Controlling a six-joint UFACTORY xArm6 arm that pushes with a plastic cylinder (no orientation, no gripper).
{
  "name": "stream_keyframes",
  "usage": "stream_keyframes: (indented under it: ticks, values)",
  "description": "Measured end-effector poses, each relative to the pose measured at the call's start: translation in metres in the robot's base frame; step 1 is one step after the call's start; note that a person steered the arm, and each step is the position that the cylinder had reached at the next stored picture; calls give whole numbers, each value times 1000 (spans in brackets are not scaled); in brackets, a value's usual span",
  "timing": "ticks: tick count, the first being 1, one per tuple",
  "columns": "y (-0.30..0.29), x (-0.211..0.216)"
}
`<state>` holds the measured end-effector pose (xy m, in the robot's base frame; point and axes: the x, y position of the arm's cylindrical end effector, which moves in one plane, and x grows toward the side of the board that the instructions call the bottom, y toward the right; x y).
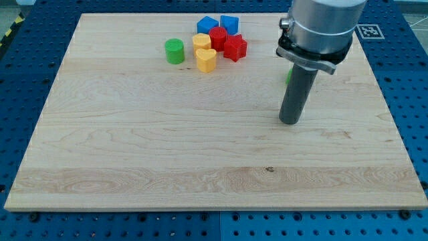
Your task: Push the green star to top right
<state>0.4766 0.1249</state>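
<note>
- No brand or readable writing shows anywhere; the only printed mark is a black-and-white square marker (367, 30) on the blue perforated base (13, 80) just past the board's top right corner.
- The wooden board (167, 147) fills most of the view and lies flat on that blue base.
- Furthest toward the view's left of the blocks is a green cylinder (174, 51), standing alone near the board's top edge, a little apart from the cluster.
- Just to its right is a tight cluster: a yellow block (201, 42) above a yellow heart-like block (206, 59), the two touching or nearly so.
- Above them is a blue block (207, 25), and to its right a blue triangular block.
- A red block (218, 37) sits in the middle of the cluster, and a red star (235, 47) is at its right edge, touching it.
- Further to the right, the arm comes down from the view's top as a grey cylinder with a dark clamp, ending in a dark rod held nearly upright.
- My tip (289, 122) rests at the board surface in the right half, well apart from the cluster; it is a plain rod that holds nothing.
- The green star (288, 77) shows only as a thin green sliver at the rod's left edge, almost wholly hidden behind the rod, above my tip in the view; its shape cannot be made out.
</note>
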Motion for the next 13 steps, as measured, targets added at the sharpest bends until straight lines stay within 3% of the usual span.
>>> stream_keyframes:
  ticks: [2, 3, 4, 6, 7, 9, 10, 12, 13]
  values:
    - [22, -50]
    - [22, -53]
    - [37, -91]
    - [69, -116]
    - [69, -116]
    - [-25, -73]
    - [-31, -91]
    - [17, -164]
    - [18, -162]
